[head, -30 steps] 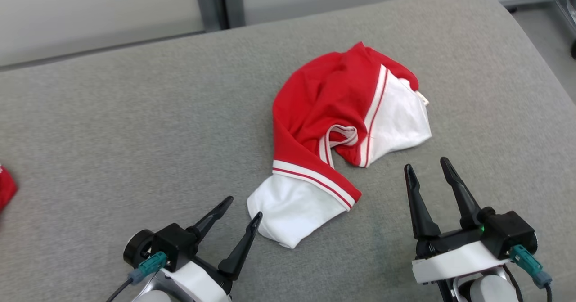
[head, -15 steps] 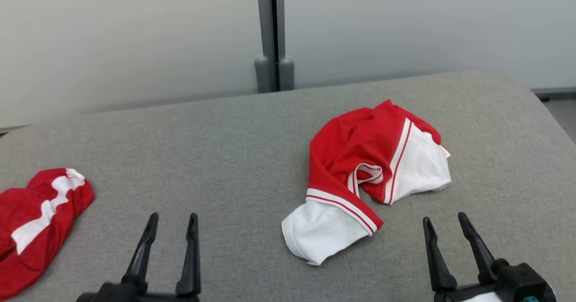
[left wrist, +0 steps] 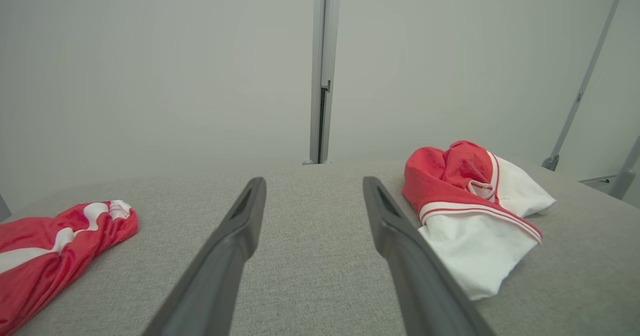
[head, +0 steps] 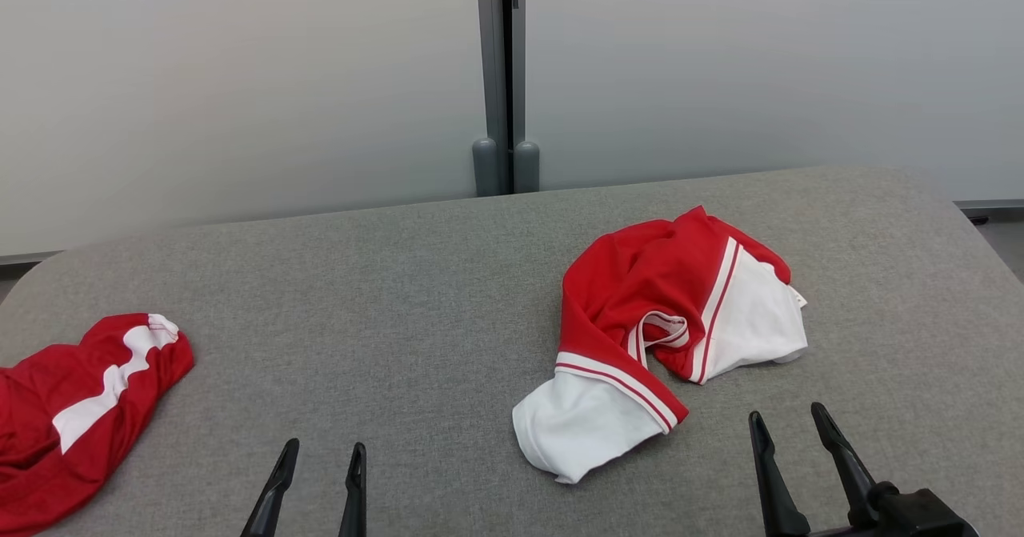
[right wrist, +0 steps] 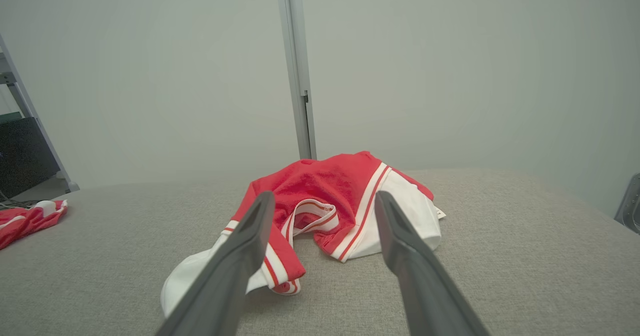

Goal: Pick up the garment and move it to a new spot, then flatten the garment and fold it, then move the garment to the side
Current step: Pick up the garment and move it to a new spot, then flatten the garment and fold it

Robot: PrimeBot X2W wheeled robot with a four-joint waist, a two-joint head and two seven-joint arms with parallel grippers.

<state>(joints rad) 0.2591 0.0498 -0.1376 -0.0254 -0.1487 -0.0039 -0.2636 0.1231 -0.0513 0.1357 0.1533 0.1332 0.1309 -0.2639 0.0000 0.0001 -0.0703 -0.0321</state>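
Currently: crumpled red-and-white garment (head: 664,329) on grey table (head: 384,281). Both spread and empty, left gripper (head: 326,443) and right gripper (head: 786,410) sit nearside of garment, not touching. Well left of garment, red cloth (head: 80,401); behind it, grey post (head: 496,81).

L tool (head: 326,446): low at bottom edge of head view, left of centre. Its two dark fingers (head: 272,501) point up & fwd, nearly parallel, w/ a clear gap btwn the tips. In left wrist view the same fingers (left wrist: 225,256) run up from the bottom edge, tips well apart. Jaws open, gripping nothing.

R tool (head: 786,411): lower right of head view, fingers (head: 772,481) pointing up & leaning a bit left, gap btwn them open. Black housing (head: 920,513) shows at their base, at frame edge. In right wrist view the fingers (right wrist: 415,271) are spread wide, inner faces bare.

Both tools sit at approx the same level, well apart from each other.
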